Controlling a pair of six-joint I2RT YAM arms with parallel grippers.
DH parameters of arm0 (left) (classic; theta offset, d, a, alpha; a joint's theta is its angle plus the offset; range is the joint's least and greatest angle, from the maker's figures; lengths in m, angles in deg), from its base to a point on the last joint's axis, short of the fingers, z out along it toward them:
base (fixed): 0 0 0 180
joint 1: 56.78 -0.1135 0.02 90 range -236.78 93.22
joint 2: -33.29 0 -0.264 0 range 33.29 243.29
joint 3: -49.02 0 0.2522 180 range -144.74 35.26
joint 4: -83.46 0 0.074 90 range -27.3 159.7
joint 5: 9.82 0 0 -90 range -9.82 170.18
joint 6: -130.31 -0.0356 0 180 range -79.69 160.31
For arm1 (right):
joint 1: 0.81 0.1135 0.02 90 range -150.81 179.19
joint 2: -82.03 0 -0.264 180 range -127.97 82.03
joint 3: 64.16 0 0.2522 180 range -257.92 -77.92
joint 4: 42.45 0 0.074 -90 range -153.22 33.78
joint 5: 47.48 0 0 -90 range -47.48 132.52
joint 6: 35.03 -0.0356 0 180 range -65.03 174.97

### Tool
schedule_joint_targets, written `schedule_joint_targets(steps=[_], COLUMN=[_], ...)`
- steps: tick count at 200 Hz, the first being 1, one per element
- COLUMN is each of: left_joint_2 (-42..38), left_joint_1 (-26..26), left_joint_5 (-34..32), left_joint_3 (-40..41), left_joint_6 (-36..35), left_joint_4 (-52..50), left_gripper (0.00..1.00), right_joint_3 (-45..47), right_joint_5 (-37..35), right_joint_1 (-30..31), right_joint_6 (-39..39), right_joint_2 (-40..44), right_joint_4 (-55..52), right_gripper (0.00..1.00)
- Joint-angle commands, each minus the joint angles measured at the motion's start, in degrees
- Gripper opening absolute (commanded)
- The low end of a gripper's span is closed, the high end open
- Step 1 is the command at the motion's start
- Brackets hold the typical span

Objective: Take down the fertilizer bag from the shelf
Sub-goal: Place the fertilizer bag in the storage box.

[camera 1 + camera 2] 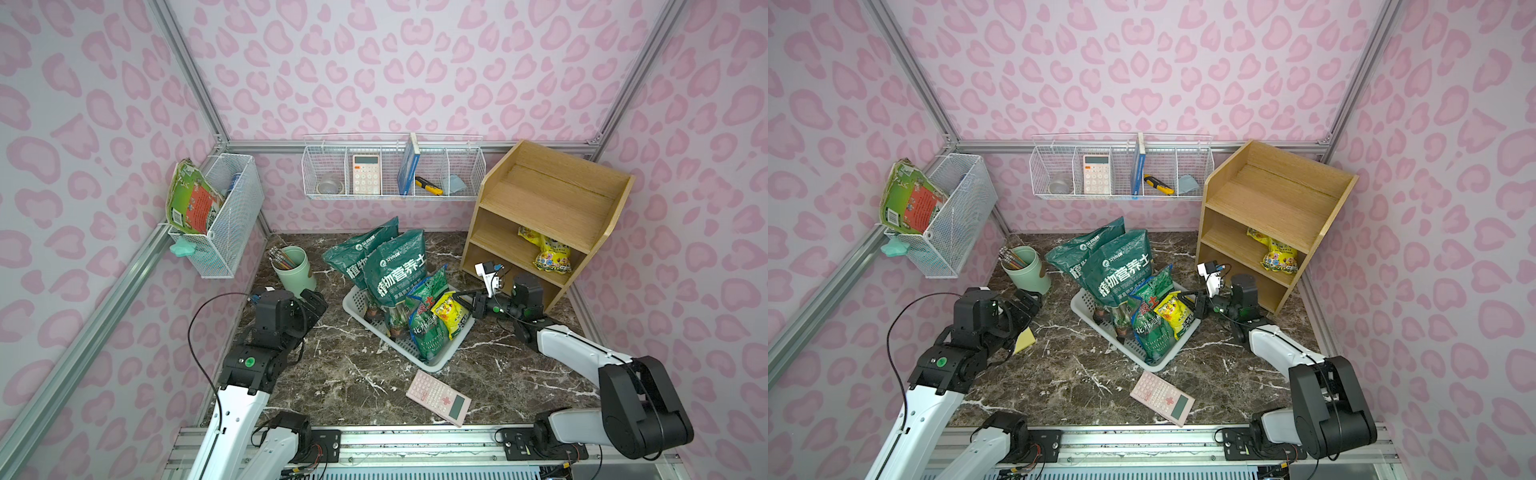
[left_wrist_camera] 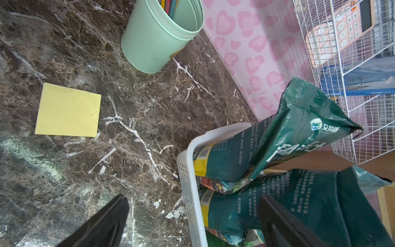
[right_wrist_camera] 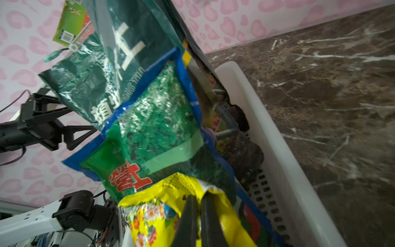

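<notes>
The right claw (image 3: 197, 216) is pinched narrow on the top edge of the yellow fertilizer bag (image 1: 451, 313), seen in both top views (image 1: 1173, 311). The bag is off the shelf (image 1: 548, 199): it sits right of centre in the frame, its lower end inside the white basket (image 1: 434, 368), leaning on a green bag with a blue border (image 3: 154, 128). Two tall dark green bags (image 1: 392, 266) stand in the basket's far end.

The shelf stands at the upper right of the table (image 1: 353, 374), and another yellow bag (image 1: 548, 253) lies on its middle tier, toward the right side panel. The top tier and the bottom tier look bare.

The left claw (image 2: 193, 200) is spread wide and holds nothing. In a top view it hangs left of the basket (image 1: 313, 301), near a mint green cup of pencils (image 1: 293, 270). A yellow sticky note (image 2: 68, 110) lies flat on the table at the left of the left wrist view. A pink calculator (image 1: 438, 397) lies below the basket, toward the bottom of the frame.
</notes>
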Motion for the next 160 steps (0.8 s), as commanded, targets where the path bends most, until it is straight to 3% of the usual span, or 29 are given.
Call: schedule_joint_targets(steps=[1,60,114,134,144,160], left_joint_2=[0.0,0.1,0.0,0.0,0.0,0.1], left_joint_1=[-0.1,-0.1,0.0,-0.1,-0.1,-0.1], left_joint_5=[-0.2,0.0,-0.2,-0.1,0.0,0.1], left_joint_3=[0.0,0.1,0.1,0.1,0.1,0.0], left_joint_6=[-1.0,-0.8,-0.9,-0.8,-0.7,-0.7], left_joint_4=[0.5,0.5,0.5,0.6,0.6,0.6], left_gripper=[0.99,0.99,0.99,0.99,0.99,0.99], right_joint_3=[2.0,5.8,7.6,8.0,8.1,8.8], right_joint_5=[-6.3,-11.7,-16.9,-20.9,-25.3,-32.9], right_joint_1=[0.2,2.2,3.7,4.6,5.1,5.3], right_joint_6=[3.3,4.6,5.6,6.3,6.4,5.9], right_joint_2=[1.2,6.9,17.4,21.7,24.2,27.8], right_joint_4=[-8.9,-12.6,-12.4,-13.0,-13.6,-13.3], right_gripper=[0.00,0.00,0.00,0.32,0.54,0.70])
